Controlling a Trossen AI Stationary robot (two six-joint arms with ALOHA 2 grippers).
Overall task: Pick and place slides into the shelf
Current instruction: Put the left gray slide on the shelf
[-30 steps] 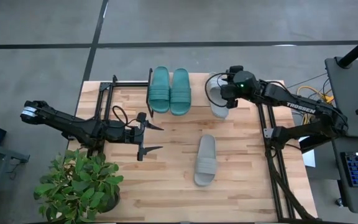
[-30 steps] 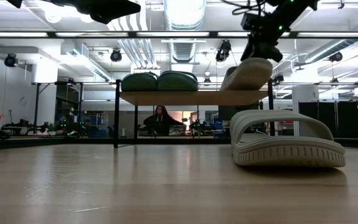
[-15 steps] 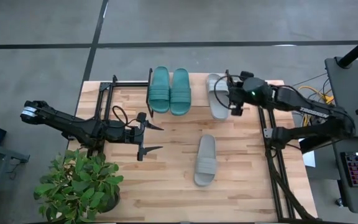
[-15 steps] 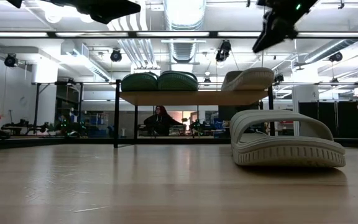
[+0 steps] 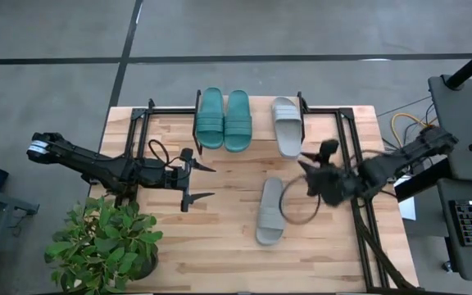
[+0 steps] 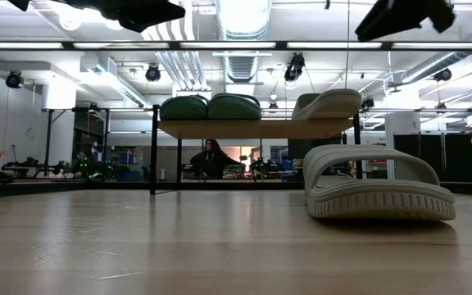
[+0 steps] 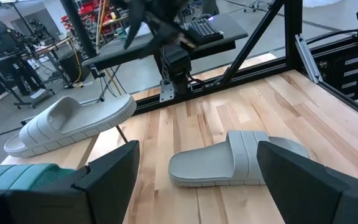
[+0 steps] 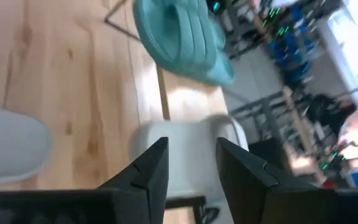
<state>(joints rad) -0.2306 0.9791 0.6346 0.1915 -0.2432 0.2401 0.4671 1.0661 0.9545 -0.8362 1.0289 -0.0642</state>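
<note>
Two teal slides (image 5: 224,120) and one grey slide (image 5: 286,125) lie soles down, side by side, on the shelf (image 6: 252,129) at the table's far side. A second grey slide (image 5: 271,210) rests sole down on the tabletop, right of centre. My right gripper (image 5: 311,179) hangs blurred above the table, just right of that slide. In its wrist view the right gripper (image 8: 191,168) is open with nothing between its fingers. My left gripper (image 5: 199,182) stands open left of centre, holding nothing, and faces the table slide (image 7: 235,165).
A potted plant (image 5: 105,246) stands at the near left corner. Black frame rails (image 5: 355,156) run along the table's right side. Bare tabletop lies between the shelf and the near edge. A person (image 6: 211,156) sits in the room beyond the shelf.
My right gripper has let go of the grey slide on the shelf. It has swung quickly away from the shelf toward the table's near edge, turning as it went. That slide, tilted with one end raised a second ago, now lies flat on the shelf.
</note>
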